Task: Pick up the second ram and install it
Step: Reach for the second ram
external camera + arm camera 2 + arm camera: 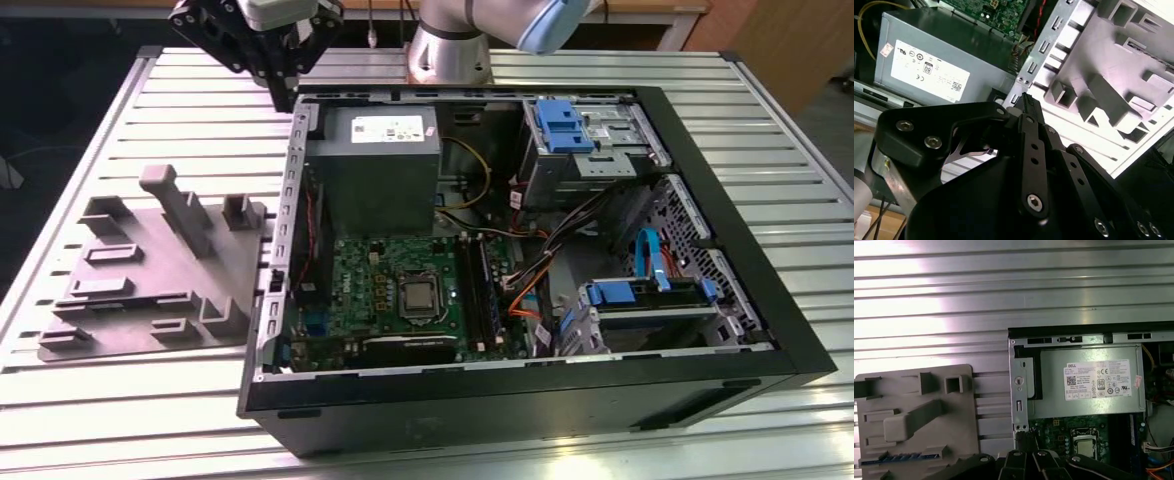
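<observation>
A ribbed metal table [200, 130] carries everything. In the exterior view, a grey moulded fixture [147, 270] lies at nine o'clock from the open computer case [534, 400]. In the first wrist view, the second ram [899, 457] shows as a thin blue strip seated in a fixture slot. The gripper [280, 98] hangs at eleven o'clock from the case, beside the grey power supply [378, 165], its fingertips pressed together.
</observation>
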Available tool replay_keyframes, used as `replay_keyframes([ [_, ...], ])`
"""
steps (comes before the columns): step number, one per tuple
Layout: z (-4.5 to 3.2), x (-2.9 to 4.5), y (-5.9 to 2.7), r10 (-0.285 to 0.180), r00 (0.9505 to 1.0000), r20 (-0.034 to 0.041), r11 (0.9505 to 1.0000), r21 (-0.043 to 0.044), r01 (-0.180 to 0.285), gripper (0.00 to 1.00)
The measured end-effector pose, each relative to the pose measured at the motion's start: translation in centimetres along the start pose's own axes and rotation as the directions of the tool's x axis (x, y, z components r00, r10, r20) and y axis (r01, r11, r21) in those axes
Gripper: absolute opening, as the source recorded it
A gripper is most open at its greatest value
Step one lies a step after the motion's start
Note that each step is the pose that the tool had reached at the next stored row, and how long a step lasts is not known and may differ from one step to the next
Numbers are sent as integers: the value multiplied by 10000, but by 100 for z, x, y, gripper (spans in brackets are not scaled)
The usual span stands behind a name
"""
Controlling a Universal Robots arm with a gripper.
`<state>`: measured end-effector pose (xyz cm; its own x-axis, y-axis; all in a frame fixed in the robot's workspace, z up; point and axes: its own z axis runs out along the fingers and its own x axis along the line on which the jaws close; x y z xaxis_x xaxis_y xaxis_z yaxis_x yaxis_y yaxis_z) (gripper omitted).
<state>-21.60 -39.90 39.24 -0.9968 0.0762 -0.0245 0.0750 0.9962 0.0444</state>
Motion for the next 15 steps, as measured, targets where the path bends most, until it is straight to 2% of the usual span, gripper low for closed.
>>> replay_keyframes([
  [15,-2,259,-20,1,10000,0,10000,0,-1,10],
])
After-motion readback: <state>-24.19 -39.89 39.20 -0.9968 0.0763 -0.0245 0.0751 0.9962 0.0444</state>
